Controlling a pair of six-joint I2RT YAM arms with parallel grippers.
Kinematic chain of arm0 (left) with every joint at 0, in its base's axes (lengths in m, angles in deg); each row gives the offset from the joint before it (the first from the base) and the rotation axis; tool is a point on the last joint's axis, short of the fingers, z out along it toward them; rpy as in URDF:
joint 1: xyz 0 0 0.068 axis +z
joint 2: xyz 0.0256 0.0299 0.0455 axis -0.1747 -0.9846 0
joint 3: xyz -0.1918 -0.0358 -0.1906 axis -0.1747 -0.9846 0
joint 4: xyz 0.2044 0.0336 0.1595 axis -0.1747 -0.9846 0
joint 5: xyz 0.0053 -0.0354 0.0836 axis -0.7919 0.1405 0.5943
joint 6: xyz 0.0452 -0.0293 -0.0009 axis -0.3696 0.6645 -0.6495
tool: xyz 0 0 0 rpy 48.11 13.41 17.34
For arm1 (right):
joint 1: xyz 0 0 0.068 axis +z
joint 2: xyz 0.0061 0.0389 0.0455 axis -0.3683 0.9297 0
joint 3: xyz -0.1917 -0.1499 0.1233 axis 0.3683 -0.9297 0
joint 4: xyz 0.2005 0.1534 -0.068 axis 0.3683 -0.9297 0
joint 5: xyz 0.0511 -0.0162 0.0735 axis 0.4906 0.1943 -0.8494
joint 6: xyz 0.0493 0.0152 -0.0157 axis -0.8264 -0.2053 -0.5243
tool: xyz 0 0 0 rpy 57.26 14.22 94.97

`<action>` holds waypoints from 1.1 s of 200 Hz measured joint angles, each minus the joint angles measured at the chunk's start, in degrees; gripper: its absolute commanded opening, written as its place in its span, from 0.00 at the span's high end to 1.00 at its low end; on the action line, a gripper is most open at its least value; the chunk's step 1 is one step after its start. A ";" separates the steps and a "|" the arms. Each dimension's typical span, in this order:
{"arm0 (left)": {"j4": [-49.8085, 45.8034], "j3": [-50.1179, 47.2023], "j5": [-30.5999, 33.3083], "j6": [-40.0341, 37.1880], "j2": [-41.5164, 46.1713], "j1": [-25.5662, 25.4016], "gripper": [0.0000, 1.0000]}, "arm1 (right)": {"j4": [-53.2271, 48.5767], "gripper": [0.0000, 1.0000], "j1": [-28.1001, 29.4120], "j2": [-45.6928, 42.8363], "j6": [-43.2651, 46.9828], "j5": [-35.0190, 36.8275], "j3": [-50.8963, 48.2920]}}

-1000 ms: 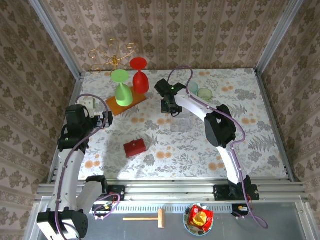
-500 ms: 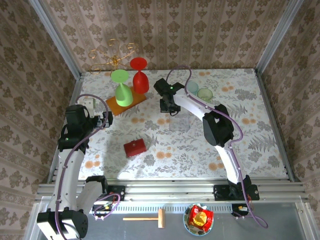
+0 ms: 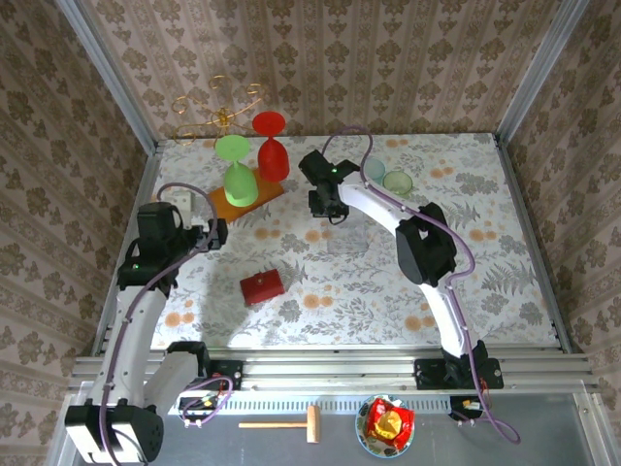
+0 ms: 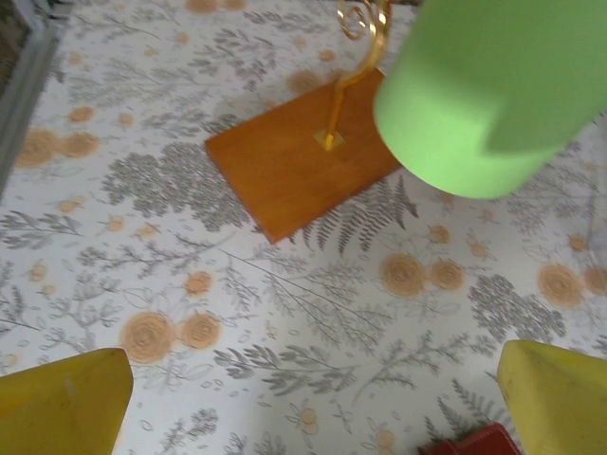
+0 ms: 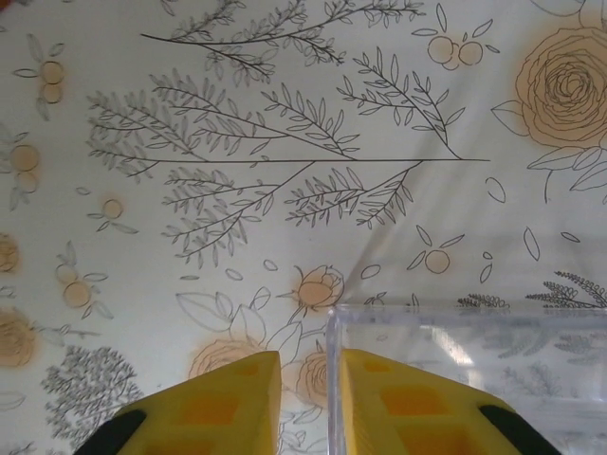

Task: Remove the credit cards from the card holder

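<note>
While the holder (image 3: 262, 286) lies closed on the desk (image 3: 466, 252), well apart from both arms, the two hands are shifting around it. Compared with a second ago, the left hand (image 3: 215, 234) has crept a little toward the middle of the desk. It is spread as wide as it goes and carries nothing. Its wrist view looks down past the green glass (image 4: 484, 90) and the board (image 4: 289, 166), with a red corner of the holder (image 4: 471, 442) at the bottom edge, just ahead of the left hand (image 4: 313, 408).

The right hand (image 3: 328, 206) sits far back on the desk at the far-left edge of a clear box (image 3: 347, 236) and has barely moved. Its jaws, shut a second ago, have begun to part. In its wrist view the fingers (image 5: 218, 403) stand a narrow gap apart, astride the wall of the clear box (image 5: 455, 360). The gap looks wider than the wall, so the right hand seems to be letting go and not pinching.

For the task this reads as a handover of attention. The right hand looks done with the box, and the left hand is lining up on the holder. With the holder closed, the cards are likely inside, and the real work of opening it and drawing them out is not yet begun.
</note>
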 measured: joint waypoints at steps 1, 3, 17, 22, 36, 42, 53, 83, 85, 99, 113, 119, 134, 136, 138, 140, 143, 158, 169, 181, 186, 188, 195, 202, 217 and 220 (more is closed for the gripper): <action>-0.07 -0.02 0.07 0.09 -0.04 -0.15 0.00 | 0.09 0.75 0.00 -0.24 0.02 -0.02 -0.20; -0.13 -0.02 0.11 0.20 -0.13 -0.44 0.00 | 0.13 0.75 0.00 -0.46 0.00 -0.02 -0.42; -1.03 -0.02 0.55 1.55 -0.81 -3.10 0.00 | 0.90 0.74 0.00 -2.93 0.00 -0.52 -2.49; -1.44 -0.02 0.72 2.21 -1.09 -4.02 0.00 | 1.36 0.74 0.00 -3.96 -0.02 -0.87 -3.39; -2.05 -0.22 1.03 4.22 -1.86 -6.43 0.00 | 2.71 0.74 0.00 -6.86 -0.02 -1.60 -6.14; -2.25 -0.50 1.14 5.16 -2.08 -7.34 0.00 | 3.34 0.74 0.00 -8.15 -0.02 -1.92 -7.48; -2.27 -1.40 1.11 6.84 -2.32 -9.01 0.00 | 4.79 0.74 0.00 -10.71 -0.02 -2.69 -10.43; -2.38 -5.57 0.28 11.28 -2.89 -13.07 0.00 | 8.52 0.74 0.22 -16.96 0.04 -5.79 -19.19; -2.43 -6.03 0.15 11.69 -2.97 -13.38 0.00 | 8.66 0.74 0.24 -17.16 0.04 -5.95 -19.43; -2.36 -8.59 -0.66 14.21 -2.97 -14.62 0.00 | 10.32 0.74 0.66 -19.37 0.37 -7.61 -23.15; -2.40 -10.84 -1.51 16.39 -2.99 -15.43 0.00 | 11.85 0.73 1.51 -21.14 1.01 -9.07 -26.51; -2.45 -11.45 -1.70 17.16 -2.97 -15.72 0.00 | 12.48 0.73 1.95 -21.84 1.40 -9.51 -27.85; -2.49 -12.59 -1.84 18.97 -2.93 -16.44 0.00 | 14.38 0.73 3.30 -23.58 2.25 -11.21 -31.65; -2.47 -12.68 -1.81 19.15 -2.91 -16.50 0.00 | 14.58 0.73 3.45 -23.76 2.34 -11.39 -32.09; -2.47 -12.81 -1.86 19.37 -2.89 -16.59 0.00 | 14.78 0.73 3.65 -24.00 2.43 -11.69 -32.63; -2.45 -13.00 -1.84 19.71 -2.80 -16.79 0.00 | 15.04 0.73 3.96 -24.28 2.54 -11.96 -33.27; -2.36 -13.22 -1.81 20.09 -2.73 -16.90 0.00 | 15.26 0.73 4.20 -24.52 2.75 -12.22 -33.81; -2.25 -14.84 -1.90 21.84 -1.51 -17.75 0.00 | 17.35 0.71 5.57 -25.75 3.54 -13.55 -37.35; -2.36 -16.17 -1.90 22.77 -0.02 -18.32 0.00 | 18.58 0.70 6.34 -26.25 4.15 -14.19 -39.26; -2.67 -17.18 -1.86 23.52 1.88 -18.73 0.00 | 19.78 0.69 7.04 -26.51 4.85 -15.10 -40.76; -2.84 -17.33 -1.86 23.71 2.58 -18.82 0.00 | 20.31 0.69 7.23 -26.56 5.05 -15.47 -41.22; -2.91 -17.40 -1.84 23.89 2.93 -18.88 0.00 | 20.50 0.69 7.28 -26.58 5.22 -15.58 -41.33; -2.97 -17.42 -1.79 24.17 3.82 -19.04 0.00 | 21.31 0.69 7.37 -26.58 5.42 -16.09 -41.70; -2.93 -17.42 -1.70 24.59 4.79 -19.04 0.00 | 22.29 0.68 7.41 -26.58 5.70 -16.63 -41.97; -2.93 -17.42 -1.68 25.64 6.03 -19.04 0.01 | 24.33 0.68 7.85 -26.56 6.47 -17.51 -42.01; -2.95 -17.42 -1.68 25.97 6.21 -19.04 0.01 | 24.85 0.68 7.93 -26.56 6.62 -17.75 -42.01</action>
